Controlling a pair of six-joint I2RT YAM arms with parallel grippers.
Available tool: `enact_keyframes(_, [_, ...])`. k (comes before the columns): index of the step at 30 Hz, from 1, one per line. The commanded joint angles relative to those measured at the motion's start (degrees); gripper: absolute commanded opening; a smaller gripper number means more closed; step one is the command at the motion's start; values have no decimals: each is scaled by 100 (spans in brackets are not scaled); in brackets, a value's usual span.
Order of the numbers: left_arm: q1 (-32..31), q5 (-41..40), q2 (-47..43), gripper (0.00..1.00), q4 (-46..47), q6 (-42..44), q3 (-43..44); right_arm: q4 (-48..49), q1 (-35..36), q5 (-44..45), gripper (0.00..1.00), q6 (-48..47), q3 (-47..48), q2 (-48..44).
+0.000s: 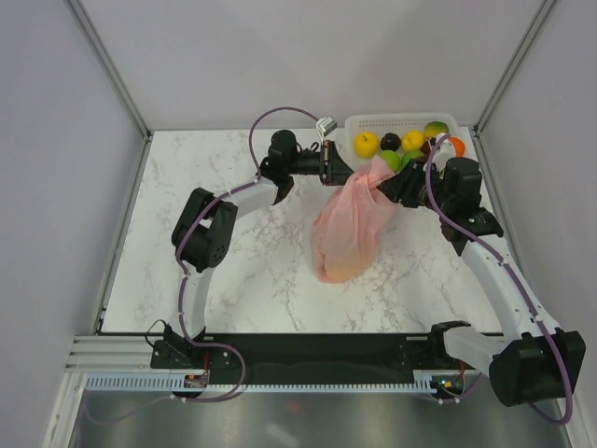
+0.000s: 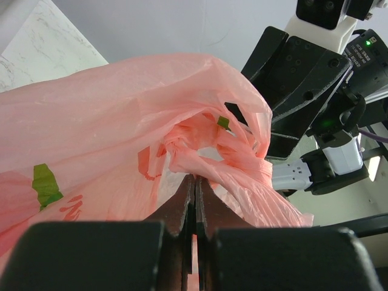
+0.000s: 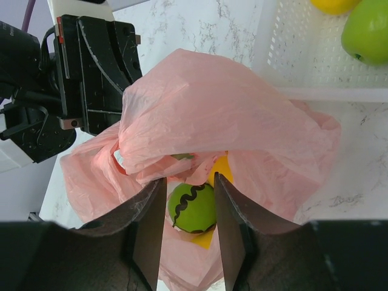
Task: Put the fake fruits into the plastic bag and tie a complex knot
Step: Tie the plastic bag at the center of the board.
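The pink plastic bag (image 1: 350,229) hangs over the marble table between both arms. My left gripper (image 1: 345,170) is shut on a bunched strip of the bag's rim (image 2: 200,167), holding it up. My right gripper (image 3: 190,179) points mostly sideways at the bag's gathered top. Its jaws stand apart with a green fake fruit (image 3: 193,207) seen beyond them, resting low in the bag. A yellow fruit (image 3: 222,167) shows behind it. More fake fruits (image 1: 366,144) lie in the white basket (image 1: 401,119). No knot is visible.
The white lattice basket (image 3: 315,54) stands at the far right of the table, right behind the bag, with a green fruit (image 3: 367,30) and a yellow one (image 3: 330,5) near its edge. The two gripper bodies sit close together over the bag.
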Motion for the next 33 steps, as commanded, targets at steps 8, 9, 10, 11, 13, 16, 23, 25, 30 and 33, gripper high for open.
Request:
enact_keyframes(8, [-20,162,-6,2,-276,368,147,719,-17,-174,43,477,-58,195])
enact_keyframes(9, [-20,162,-6,2,-364,413,156,746,-8,-191,41,503,-58,204])
enact_keyframes(10, [-20,145,-32,2,-417,457,165,755,-8,-200,39,538,-49,212])
enact_keyframes(11, [-20,153,-41,2,-461,527,165,790,-17,-200,38,574,-49,230])
enact_keyframes(13, [-20,127,-58,2,-575,597,182,834,-8,-270,38,662,-49,230])
enact_keyframes(16, [-20,109,-85,2,-707,720,191,869,-8,-297,37,758,-58,239])
enact_keyframes(23, [-20,118,-111,2,-778,782,209,1115,-8,-455,33,943,-146,388])
enact_keyframes(25, [-20,127,-120,2,-787,791,209,1142,-8,-482,32,960,-181,406])
enact_keyframes(30, [-29,136,-129,2,-813,817,235,1298,-17,-508,33,1013,-216,450])
enact_keyframes(33, [-29,162,-129,2,-813,826,244,1388,-17,-508,34,1040,-216,520])
